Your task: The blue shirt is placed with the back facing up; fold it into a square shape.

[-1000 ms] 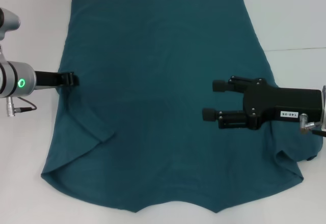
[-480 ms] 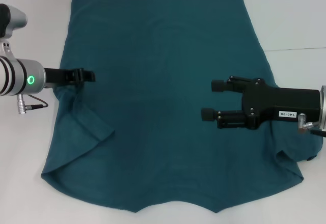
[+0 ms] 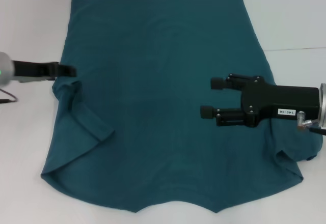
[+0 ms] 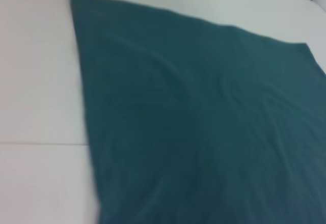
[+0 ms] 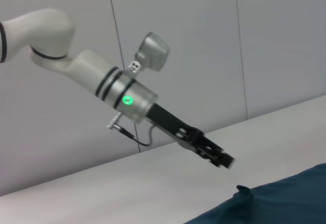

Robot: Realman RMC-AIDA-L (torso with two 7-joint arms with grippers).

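Shirt-folding is at its opening stage, judging by how the cloth lies. The right gripper (image 3: 208, 98) hovers over the right half of the blue shirt (image 3: 153, 81), its two black fingers (image 3: 220, 83) spread apart and holding nothing, pointing toward the garment's middle. The left gripper (image 3: 69, 71) sits at the shirt's left edge, just above the folded-in sleeve; from the right wrist view it (image 5: 224, 159) hangs in the air a little above a raised peak of cloth (image 5: 243, 192), apart from it. Whether its fingers are spread or pressed together I cannot tell.

Outward from the tools, the shirt lies flat on the white table (image 3: 285, 20), plain side up, hem away from the robot and neckline near the bottom of the head view. The left sleeve (image 3: 84, 117) is turned inward over the body, with a puckered ridge near the left gripper. The right sleeve (image 3: 290, 160) is bunched under the right arm and looks only partly tucked.

The step in hand appears to be the side folds. Next, I judge, each gripper must come down to a side edge, pinch the cloth cleanly, and carry it toward the centre line without dragging the rest askew.
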